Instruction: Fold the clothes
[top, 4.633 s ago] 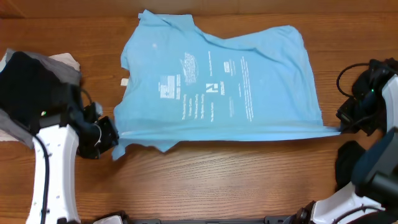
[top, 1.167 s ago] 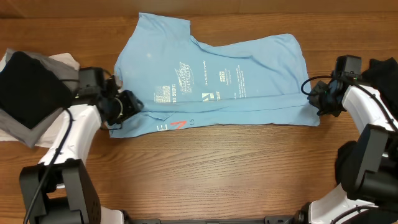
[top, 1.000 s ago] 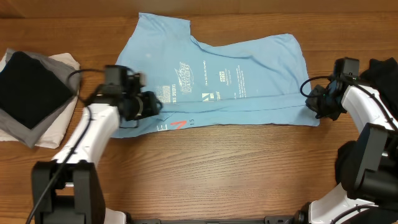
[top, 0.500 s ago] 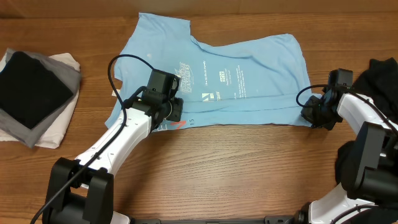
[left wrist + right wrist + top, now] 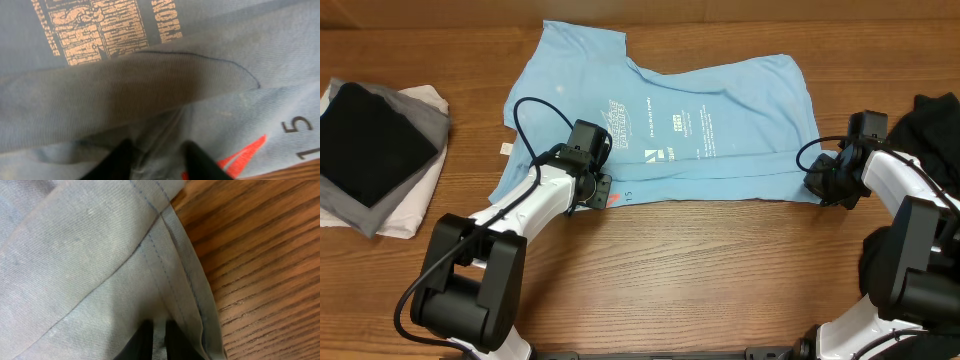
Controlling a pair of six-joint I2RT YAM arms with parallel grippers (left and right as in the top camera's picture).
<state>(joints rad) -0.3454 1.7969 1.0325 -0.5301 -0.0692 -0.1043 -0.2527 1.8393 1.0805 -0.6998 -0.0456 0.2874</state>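
Brown wooden table (image 5: 720, 270) with a clear grain lies under both of my arms. On it the sky-blue T-shirt (image 5: 720, 110) of soft fabric is spread flat, with printed lettering in its middle. Its near edge is turned over into a long band that runs from my left gripper (image 5: 592, 188) to my right gripper (image 5: 823, 183).

My left gripper sits on this band, toward the shirt's left side. In the left wrist view its two dark fingertips (image 5: 117, 162) are only a little apart. A small ridge of the blue cloth lies between them, not yet pinched, and wrinkles run into the gap. Just beyond the fingertips a fold of the shirt lies across, with a thin dark stitch line on it. The lettering is further beyond. Beside the right fingertip a red mark (image 5: 245, 155) and dark digits are printed on the cloth.

My right gripper is at the other end of the band, on the shirt's corner. Its fingertips (image 5: 145, 340) are almost closed, and the doubled hem of the shirt is held between them. To the right of them the hem ends and bare wood begins.

Well apart from my left gripper, on its outer side, a folded black garment (image 5: 365, 140) lies on a grey cloth (image 5: 355, 212) and a white cloth (image 5: 415, 205). On the outer side of my right gripper another black garment (image 5: 938, 112) lies in a heap.
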